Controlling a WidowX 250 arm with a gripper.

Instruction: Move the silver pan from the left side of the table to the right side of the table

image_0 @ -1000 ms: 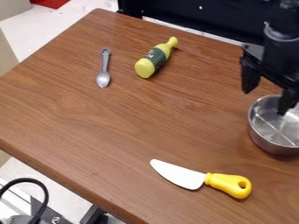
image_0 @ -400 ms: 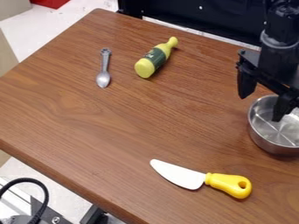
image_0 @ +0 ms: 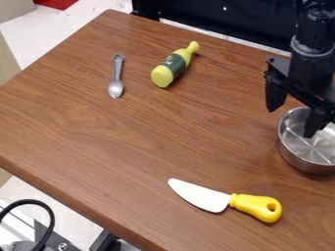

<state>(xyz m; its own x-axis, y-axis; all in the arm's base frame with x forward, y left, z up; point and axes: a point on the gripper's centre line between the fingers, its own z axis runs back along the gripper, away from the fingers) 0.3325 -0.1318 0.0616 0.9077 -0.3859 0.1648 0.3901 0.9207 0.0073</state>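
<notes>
With the view read as a clock face, the black end effector (image_0: 293, 112) hangs near 3 o'clock, its two fingers spread well apart and nothing clamped between them. One finger shows over the inside of the round metal bowl (image_0: 302, 159), the other outside its rim towards 10 o'clock; whether either touches it, I cannot tell. The bowl stands upright at 3 o'clock on the wooden bench (image_0: 131, 142). A toy knife (image_0: 226, 200) lies at 5 o'clock, yellow handle towards 4, a green-and-yellow bottle (image_0: 175, 64) on its side at 12, and a spoon (image_0: 116, 78) at 11
</notes>
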